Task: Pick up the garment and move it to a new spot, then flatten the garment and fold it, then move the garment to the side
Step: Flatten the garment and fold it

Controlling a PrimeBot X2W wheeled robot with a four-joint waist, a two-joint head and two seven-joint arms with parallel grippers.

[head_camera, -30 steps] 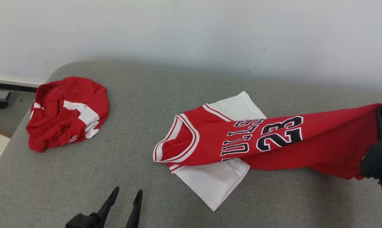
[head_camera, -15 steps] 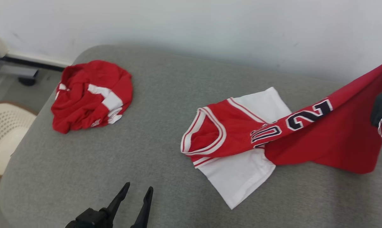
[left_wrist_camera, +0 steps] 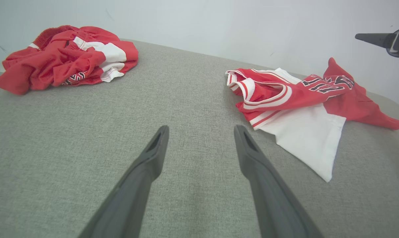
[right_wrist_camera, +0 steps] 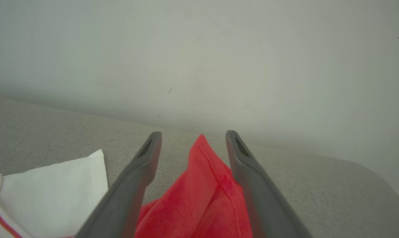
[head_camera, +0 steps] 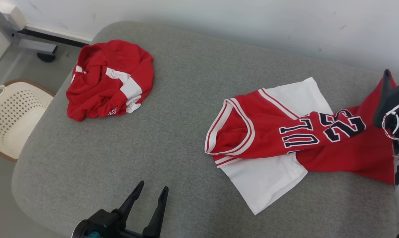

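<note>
A red jersey with dark numbers lies stretched across the right of the grey padded surface, partly over its own white sleeves. My right gripper hovers over the jersey's right end. In the right wrist view that gripper stands open, and a peak of the red jersey rises loose between its fingers. The left wrist view shows the jersey with a white sleeve spread beside it. My left gripper is open and empty near the front edge, well left of the jersey.
A crumpled red and white garment sits at the back left. A cream perforated basket stands off the left edge, with a metal frame on the floor behind it. A pale wall runs along the back.
My right gripper has opened and let go of the jersey's end, which has sunk onto the surface. The head camera has turned, shifting the whole picture. The left gripper stays open.
</note>
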